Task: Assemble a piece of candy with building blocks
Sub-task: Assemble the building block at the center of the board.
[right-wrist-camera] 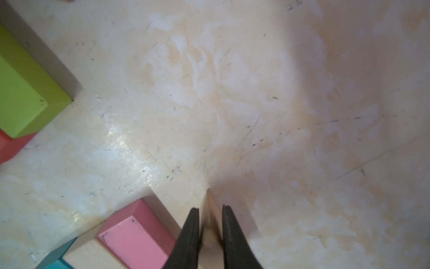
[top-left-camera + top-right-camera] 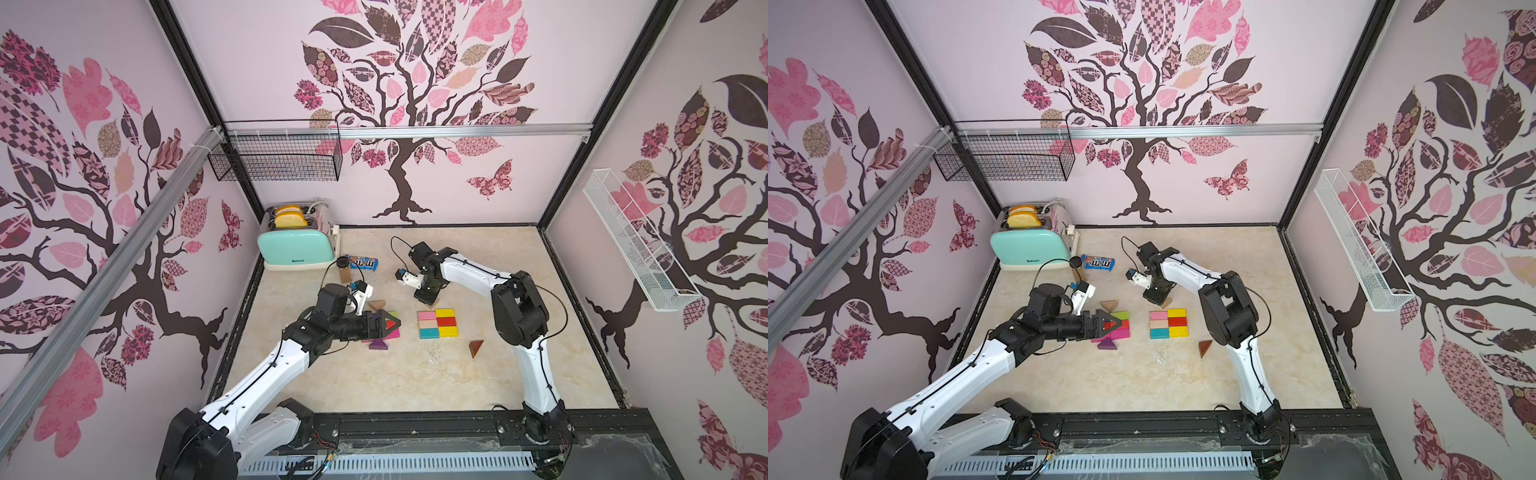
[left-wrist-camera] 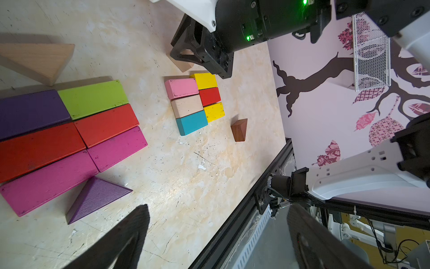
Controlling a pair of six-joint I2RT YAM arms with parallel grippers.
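In both top views a small group of building blocks (image 2: 438,323) in pink, tan, teal, yellow and red lies packed flat mid-table. At its far edge my right gripper (image 1: 210,209) is shut on a tan triangle (image 1: 209,200) that touches the table beside the pink block (image 1: 137,237). A larger group (image 3: 69,130) of purple, green, red and magenta rectangles lies to the left. My left gripper (image 2: 392,324) hovers open over it, holding nothing. Loose around it lie a tan triangle (image 2: 376,306) and a purple triangle (image 2: 379,344). A brown triangle (image 2: 476,347) lies nearer the front.
A mint toaster (image 2: 297,245) with bread stands at the back left. Beside it are a blue M&M's packet (image 2: 363,262) and a small black-capped jar (image 2: 343,268). A black wire basket (image 2: 276,160) and a white mesh shelf (image 2: 636,245) hang on the walls.
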